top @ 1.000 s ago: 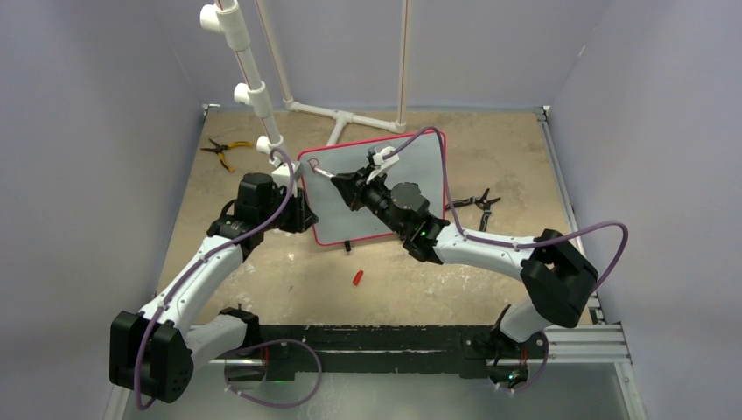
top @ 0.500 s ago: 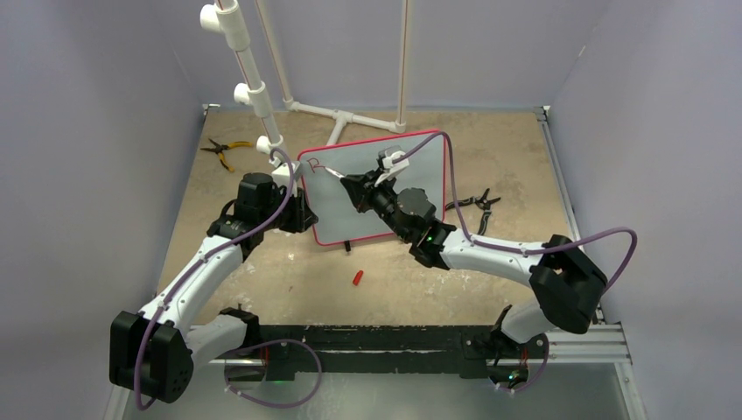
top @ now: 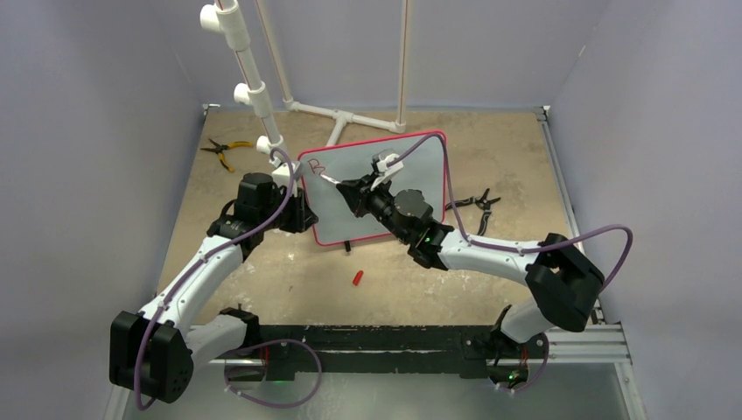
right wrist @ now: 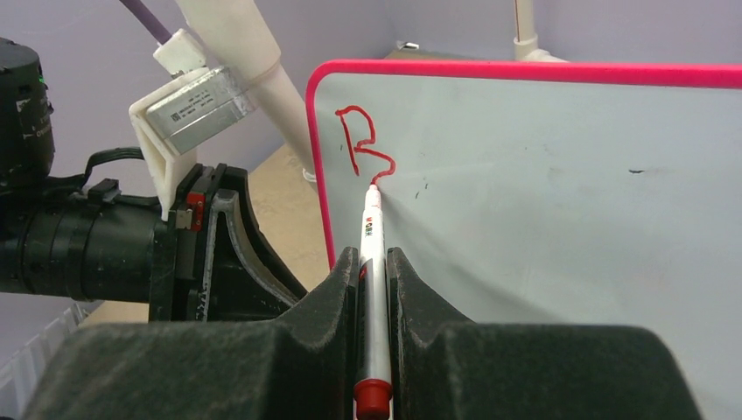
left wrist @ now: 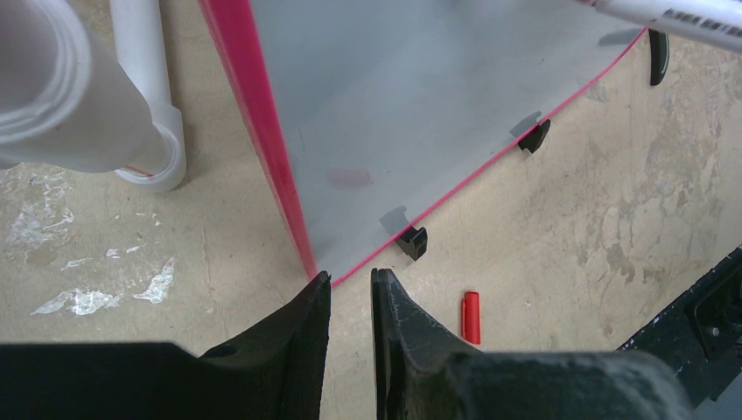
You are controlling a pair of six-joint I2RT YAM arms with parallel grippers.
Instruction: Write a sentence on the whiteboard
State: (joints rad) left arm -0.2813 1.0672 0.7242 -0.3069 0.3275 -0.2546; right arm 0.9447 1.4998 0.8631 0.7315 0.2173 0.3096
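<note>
The whiteboard (top: 420,162) stands tilted on the table, red-framed, with a black foot (left wrist: 411,242) under its lower edge. The sentence is a single red "B" (right wrist: 360,144) near the upper left corner (top: 318,164). My right gripper (right wrist: 374,254) is shut on a white marker (right wrist: 371,229), whose red tip touches the board just below the "B". In the top view that gripper (top: 350,186) is in front of the board's left half. My left gripper (left wrist: 350,274) has narrow jaws, their tips slightly apart near the board's lower left corner (top: 302,214).
The marker's red cap (top: 357,277) lies on the table in front of the board (left wrist: 471,317). Yellow-handled pliers (top: 223,150) lie at the back left and black pliers (top: 472,206) right of the board. A white pipe frame (top: 341,118) stands behind the board, one pipe (left wrist: 61,87) close to my left gripper.
The red strokes at the board's upper left have grown into a "B". My right gripper has shifted slightly with the marker. The left arm and the board have not moved.
</note>
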